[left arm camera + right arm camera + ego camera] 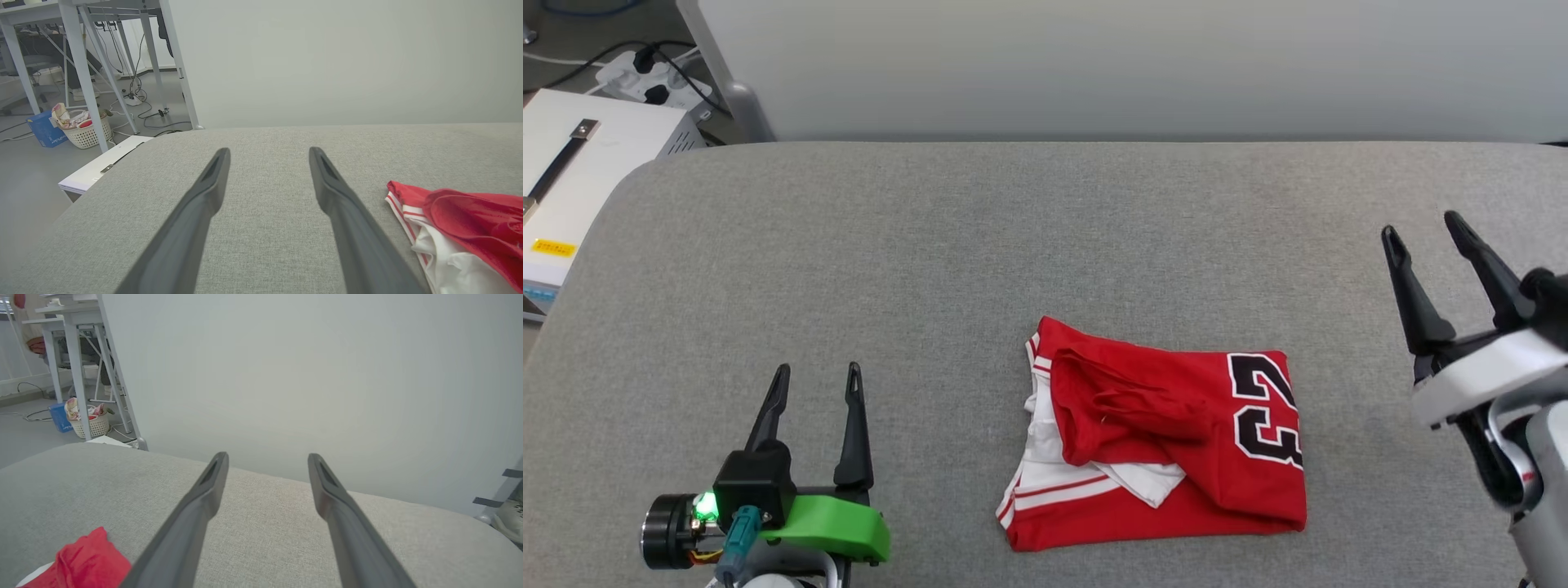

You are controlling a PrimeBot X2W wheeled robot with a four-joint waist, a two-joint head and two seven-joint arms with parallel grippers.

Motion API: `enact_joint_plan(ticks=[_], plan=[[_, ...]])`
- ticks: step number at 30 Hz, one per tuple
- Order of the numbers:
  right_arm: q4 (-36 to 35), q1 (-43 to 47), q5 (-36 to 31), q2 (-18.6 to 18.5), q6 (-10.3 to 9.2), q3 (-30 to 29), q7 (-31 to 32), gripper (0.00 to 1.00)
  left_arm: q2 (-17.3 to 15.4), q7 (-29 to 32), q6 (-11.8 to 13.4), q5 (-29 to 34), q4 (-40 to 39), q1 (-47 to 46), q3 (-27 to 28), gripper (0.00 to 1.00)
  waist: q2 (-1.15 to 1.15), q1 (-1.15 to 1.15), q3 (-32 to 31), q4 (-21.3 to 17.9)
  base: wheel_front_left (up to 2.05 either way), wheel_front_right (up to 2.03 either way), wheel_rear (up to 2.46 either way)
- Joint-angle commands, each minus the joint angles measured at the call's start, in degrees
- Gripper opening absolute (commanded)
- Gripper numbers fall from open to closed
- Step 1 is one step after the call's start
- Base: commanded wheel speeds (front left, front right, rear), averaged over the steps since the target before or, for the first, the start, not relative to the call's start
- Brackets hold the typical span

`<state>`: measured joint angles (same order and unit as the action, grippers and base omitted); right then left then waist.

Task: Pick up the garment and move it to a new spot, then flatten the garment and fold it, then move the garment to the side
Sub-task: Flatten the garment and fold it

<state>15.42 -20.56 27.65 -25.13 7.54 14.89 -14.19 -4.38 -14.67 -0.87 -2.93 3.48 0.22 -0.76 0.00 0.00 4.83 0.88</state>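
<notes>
Both spread wide and empty, left gripper (818, 367) and right gripper (1421, 224) flank the folded red jersey (1176, 457), its long axis running between them.

The grey cloth-covered counter (931, 245) looks matt and coarsely woven. The folded red jersey shirt (1250, 490) is thin, smooth cloth with a faint sheen. The left pincer (818, 369) and right pincer (1421, 224) have matt, dark, plastic-looking fingers; the green mount (833, 523) behind the left one looks like smooth plastic.
</notes>
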Motion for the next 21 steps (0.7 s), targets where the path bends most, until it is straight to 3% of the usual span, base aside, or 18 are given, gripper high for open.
enact_joint_plan(ticks=[1,7,11,21], plan=[[-1.3,2.4,-2.4,1.6,-0.05,-1.9,-0.5,1.00,0.2,-0.3,-0.2,0.3,-0.2,0.9,0.2,1.00,0.00,0.00,-0.7,-0.6,0.00,0.00,0.00],[-7.6,11.6,-7.5,9.1,-0.05,-10.4,-0.8,1.00,0.3,-0.3,-0.4,0.2,-0.4,2.0,0.0,1.00,0.00,0.00,-2.3,-0.8,0.00,0.00,0.00],[-10.9,17.2,-8.6,12.7,-0.05,-12.9,-0.8,1.00,0.4,-0.3,-0.8,0.2,-0.4,2.7,-0.3,1.00,0.00,0.00,-3.0,-0.5,0.00,0.00,0.00],[-15.0,26.3,-10.9,17.3,-0.05,-15.7,-0.8,1.00,0.3,-0.3,-1.2,0.0,-0.1,4.5,-0.1,1.00,0.00,0.00,-4.6,0.4,0.00,0.00,0.00]])
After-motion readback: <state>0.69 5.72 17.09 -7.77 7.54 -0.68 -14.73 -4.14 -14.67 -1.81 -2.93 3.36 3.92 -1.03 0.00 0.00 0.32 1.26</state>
